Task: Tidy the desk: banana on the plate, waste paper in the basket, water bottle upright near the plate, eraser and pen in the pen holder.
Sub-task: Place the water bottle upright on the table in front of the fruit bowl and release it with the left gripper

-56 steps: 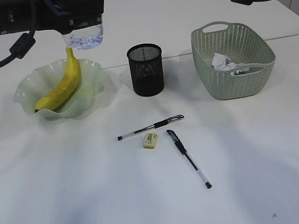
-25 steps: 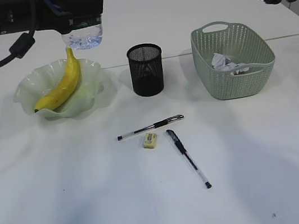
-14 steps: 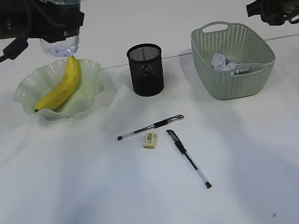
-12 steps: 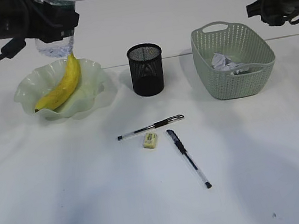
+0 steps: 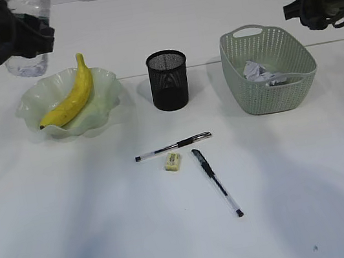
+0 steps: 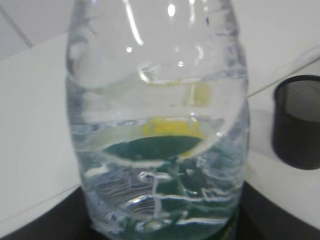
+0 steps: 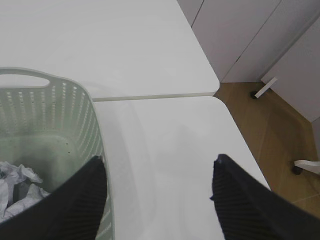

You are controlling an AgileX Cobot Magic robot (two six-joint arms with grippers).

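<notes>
My left gripper [image 5: 20, 38] is shut on the water bottle [image 5: 29, 63], which hangs roughly upright beyond the far-left rim of the plate [image 5: 25, 110]. Its base is clear of the desk [image 5: 109, 230]. In the left wrist view the bottle [image 6: 160, 125] fills the frame and the left gripper's fingers show at the bottom edge. The banana [image 5: 68, 96] lies in the plate. Two pens [image 5: 173, 146] [image 5: 216, 182] and the eraser [image 5: 172, 161] lie mid-desk, in front of the pen holder [image 5: 169, 80]. The waste paper [image 5: 261, 74] sits in the basket [image 5: 269, 71]. My right gripper [image 7: 159, 165] is open and empty, just right of the basket [image 7: 55, 115].
The desk's back right corner and its edge [image 7: 215, 92] lie close to the right gripper, with wooden floor beyond. The pen holder [image 6: 300, 125] shows to the right of the bottle in the left wrist view.
My left gripper has carried the bottle leftward, from above the banana's tip to beyond the plate's far-left rim. The right arm moved rightward and down at first, then held still.
</notes>
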